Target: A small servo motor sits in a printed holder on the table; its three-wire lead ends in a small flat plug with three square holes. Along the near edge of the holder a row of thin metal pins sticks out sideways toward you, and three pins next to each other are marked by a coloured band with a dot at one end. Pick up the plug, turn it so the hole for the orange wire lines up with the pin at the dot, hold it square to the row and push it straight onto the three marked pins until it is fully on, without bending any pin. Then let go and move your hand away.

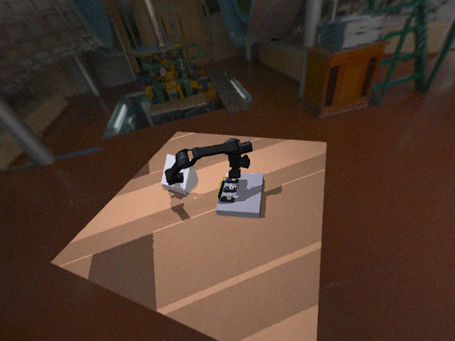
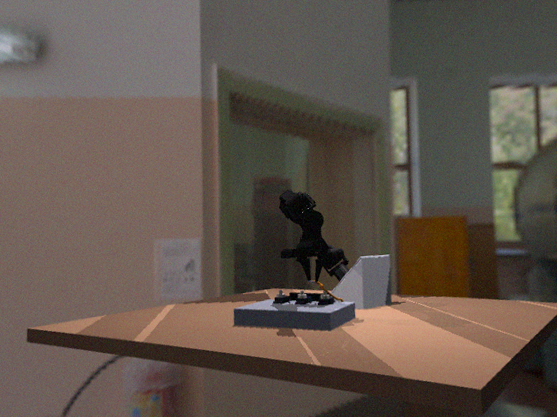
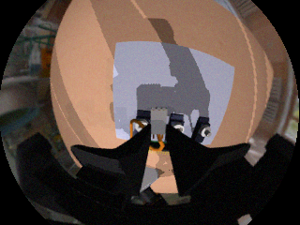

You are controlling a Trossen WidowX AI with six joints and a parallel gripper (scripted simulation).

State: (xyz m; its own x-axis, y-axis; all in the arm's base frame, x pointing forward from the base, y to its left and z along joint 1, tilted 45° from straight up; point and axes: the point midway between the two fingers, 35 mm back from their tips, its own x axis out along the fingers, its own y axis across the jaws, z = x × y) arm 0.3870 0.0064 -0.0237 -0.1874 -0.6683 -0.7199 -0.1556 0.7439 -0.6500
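Observation:
The holder [image 1: 250, 202] [image 2: 281, 320] [image 3: 136, 63] is a pale blue-grey block with three dark servos [image 1: 230, 189] [image 2: 302, 299] [image 3: 203, 129] with white hubs. My gripper [image 1: 234, 177] [image 2: 313, 281] [image 3: 157, 127] is over the servo side of the holder, raised above it. It is shut on the small grey plug [image 3: 158, 117], whose far end shows tiny dark marks between the fingertips in the wrist view. The orange lead [image 2: 325, 290] [image 3: 131, 127] loops beside and below the plug. A yellow strip [image 1: 220, 188] runs along the holder's edge; single pins and the dot cannot be made out.
A pale wedge-shaped block [image 1: 189, 180] [image 2: 375, 280] stands on the table [image 1: 240, 255] [image 2: 418, 335] by the arm's base. The arm reaches from there to the holder. Shadows of the arm fall across the holder's top.

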